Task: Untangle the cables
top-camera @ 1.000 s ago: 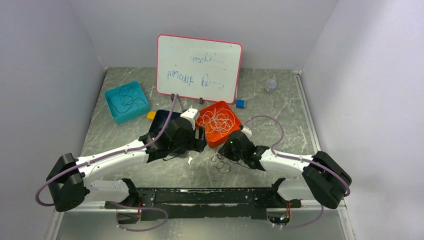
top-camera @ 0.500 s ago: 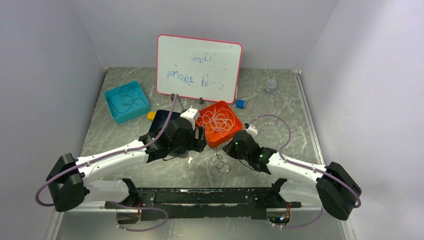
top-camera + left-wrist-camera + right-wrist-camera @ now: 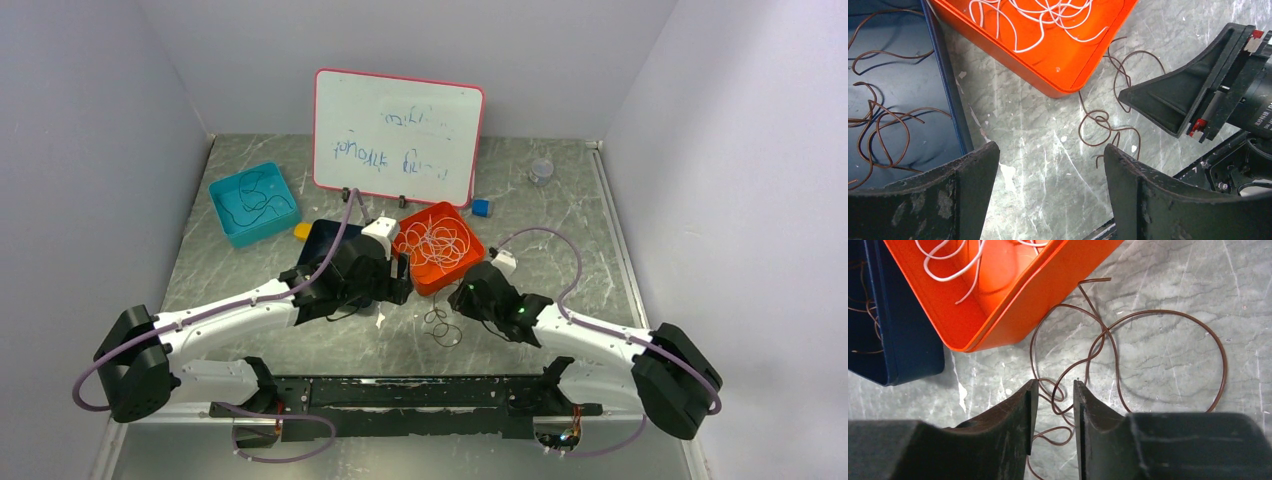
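A dark brown cable (image 3: 441, 325) lies looped on the marble table just in front of the orange tray (image 3: 424, 284). It also shows in the left wrist view (image 3: 1100, 123) and the right wrist view (image 3: 1113, 335). White cables (image 3: 440, 240) fill the orange tray. More brown cables (image 3: 883, 125) lie in the dark blue tray (image 3: 322, 238). My right gripper (image 3: 1053, 390) hangs over the brown cable's small loops, jaws a narrow gap apart, cable showing between them. My left gripper (image 3: 1048, 157) is wide open and empty, above bare table beside both trays.
A teal tray (image 3: 222, 206) with thin black cables (image 3: 256, 200) sits at the back left. A whiteboard (image 3: 398, 135) stands at the back. A small blue cube (image 3: 481, 208) and a clear cup (image 3: 541, 170) lie behind the trays, and a yellow block between the teal and dark blue trays.
My right arm has swung its elbow out to the right and its gripper has shifted slightly right over the brown cable. The left arm has not moved.
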